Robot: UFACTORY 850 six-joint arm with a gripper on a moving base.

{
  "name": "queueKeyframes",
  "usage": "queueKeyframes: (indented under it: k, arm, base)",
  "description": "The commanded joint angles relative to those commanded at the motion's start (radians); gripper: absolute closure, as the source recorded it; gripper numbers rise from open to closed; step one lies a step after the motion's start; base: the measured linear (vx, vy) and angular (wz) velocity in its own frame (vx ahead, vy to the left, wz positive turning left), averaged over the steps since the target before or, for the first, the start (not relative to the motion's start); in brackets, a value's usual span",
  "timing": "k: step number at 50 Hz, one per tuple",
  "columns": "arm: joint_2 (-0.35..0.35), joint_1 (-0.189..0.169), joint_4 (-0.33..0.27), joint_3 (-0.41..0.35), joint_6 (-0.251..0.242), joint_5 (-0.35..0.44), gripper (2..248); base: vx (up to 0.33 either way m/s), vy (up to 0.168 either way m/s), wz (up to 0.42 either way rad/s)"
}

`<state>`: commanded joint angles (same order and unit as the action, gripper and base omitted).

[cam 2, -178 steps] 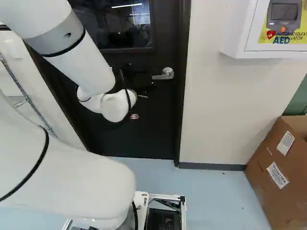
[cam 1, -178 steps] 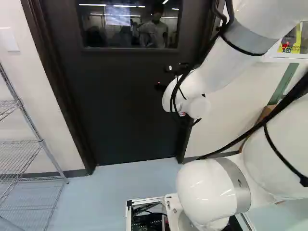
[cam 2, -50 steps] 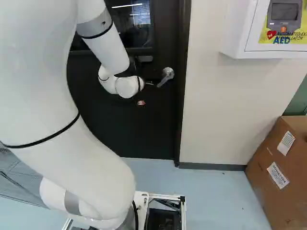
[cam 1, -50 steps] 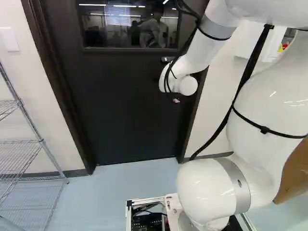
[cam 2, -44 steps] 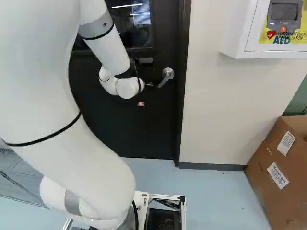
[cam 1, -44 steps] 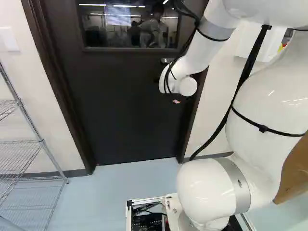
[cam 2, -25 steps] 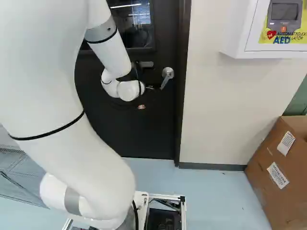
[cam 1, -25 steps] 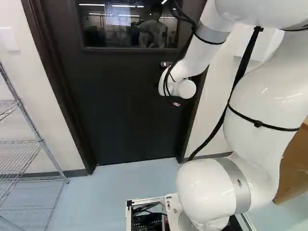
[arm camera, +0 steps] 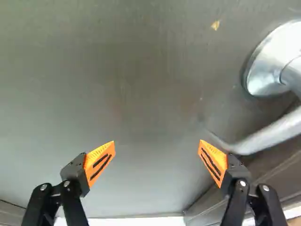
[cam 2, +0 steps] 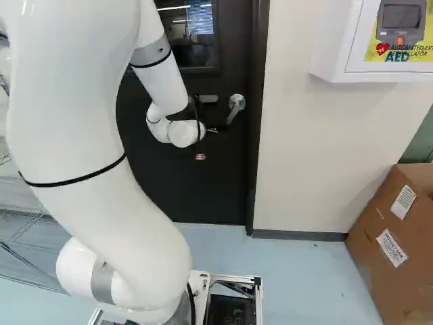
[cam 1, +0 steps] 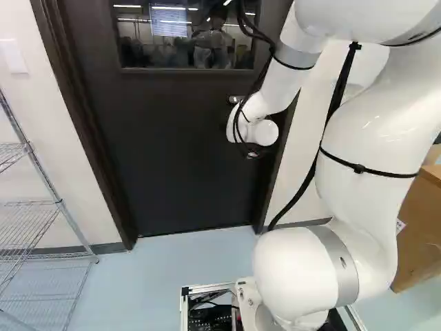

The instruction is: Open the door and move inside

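The gripper (cam 2: 212, 131), mostly hidden behind the white wrist in the right base view, is at the dark door (cam 2: 196, 196), just left of its silver lever handle (cam 2: 233, 115). The lever slants steeply down from its round base. In the wrist view the gripper (arm camera: 156, 162) stands wide open, with bare door face ahead of and between its orange pads. The handle (arm camera: 275, 133) lies outside the fingers, its lever's end close to one fingertip; contact there cannot be told. In the left base view the door (cam 1: 186, 165) looks closed in its dark frame.
A wire shelf (cam 1: 41, 207) stands left of the door. Right of it a white AED cabinet (cam 2: 331, 47) hangs on the wall, above a cardboard box (cam 2: 399, 237) on the floor. The door's window (cam 1: 186, 34) shows reflections.
The lever has swung from level to steeply down. Since about a second ago the wrist has sunk slightly and the upper arm has shifted right in the right base view. Base and door look unmoved.
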<state>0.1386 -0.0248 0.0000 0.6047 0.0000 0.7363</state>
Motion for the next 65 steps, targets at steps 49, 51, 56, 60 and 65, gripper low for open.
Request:
queueKeyframes:
  k: [49,51,56,60,65]
  arm:
    - [0.099,0.018,0.268,0.085,0.0,0.0,3]
    - [0.108,0.02,0.269,0.095,0.0,0.0,3]
    - [0.13,0.026,0.271,0.121,0.0,0.0,3]
    - [0.149,0.031,0.278,0.143,0.0,0.0,3]
    - [0.17,0.036,0.291,0.169,0.0,0.0,3]
  base:
    - [0.0,0.0,0.0]
    - [0.0,0.0,0.0]
    - [0.0,0.0,0.0]
    - [0.0,0.0,0.0]
    - [0.0,0.0,0.0]
